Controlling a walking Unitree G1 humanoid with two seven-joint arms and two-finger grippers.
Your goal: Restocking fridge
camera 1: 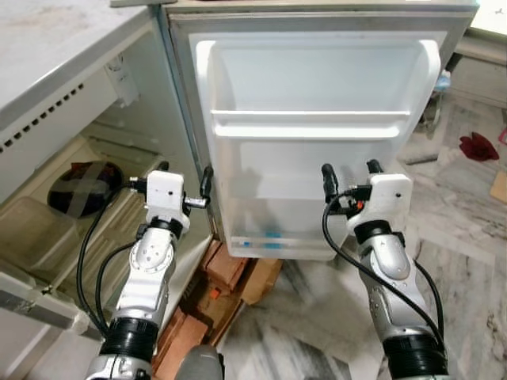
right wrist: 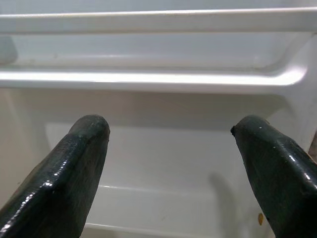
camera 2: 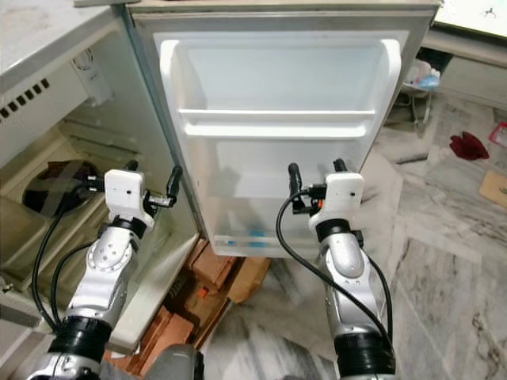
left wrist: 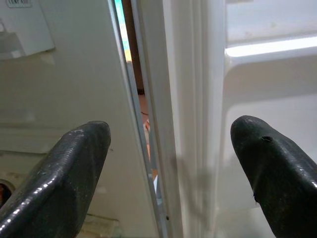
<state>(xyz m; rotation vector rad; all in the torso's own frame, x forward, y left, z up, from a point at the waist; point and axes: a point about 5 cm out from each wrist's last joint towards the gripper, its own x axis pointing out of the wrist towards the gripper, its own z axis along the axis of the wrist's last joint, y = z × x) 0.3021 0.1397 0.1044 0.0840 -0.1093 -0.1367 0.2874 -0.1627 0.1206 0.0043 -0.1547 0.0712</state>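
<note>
The fridge door stands wide open in front of the robot, with its white inner side turned to the camera. It has an upper door shelf with a rail and a lower door bin of clear plastic; something small and blue shows through the bottom of this bin, but it is too unclear to name. At the robot's left is the open fridge compartment, where a round dark dish with light tape or stripes across it lies on a pale inner shelf. The left end effector is raised at the hinge side of the door, between the compartment and the door's edge, and its two black fingers are spread wide with nothing between them; in the left wrist view the narrow gap of the hinge runs between them. The right end effector is raised in front of the lower part of the door, near the lower bin, and its fingers are also wide apart and hold nothing; the right wrist view looks past them at the door shelf rail. Under the door, an open brown cardboard box lies on the marble floor. Far at the right on the floor lies a dark red cloth.
</note>
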